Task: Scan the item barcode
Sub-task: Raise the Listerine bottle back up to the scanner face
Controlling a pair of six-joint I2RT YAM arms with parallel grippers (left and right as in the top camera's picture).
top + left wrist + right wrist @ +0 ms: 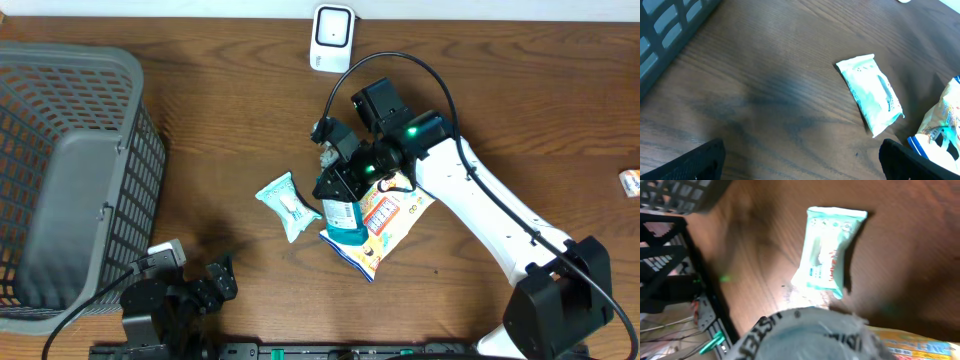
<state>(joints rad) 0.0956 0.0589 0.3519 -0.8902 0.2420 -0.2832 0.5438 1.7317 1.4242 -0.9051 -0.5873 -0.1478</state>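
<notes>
We have the teal container (341, 213) clamped in our right claw (335, 188) at the centre of the surface (230, 130), over the snack bag (385, 215), with our left claw (222, 280) agape at 7 o'clock, so we judge pickup done and must next face its barcode toward the scanner (331, 38) at 12 o'clock.

Dark wood-grain table (230, 120), pale strip (500, 8) beyond its far edge, soft shadows

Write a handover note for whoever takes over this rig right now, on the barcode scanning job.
Left gripper: open, empty, near the table's front edge.
Right gripper: shut on teal container, by the snack bag.
Wipes packet lies beside them; white scanner at the far edge.
Done: item gripped. Left: bring its barcode to the scanner.
</notes>
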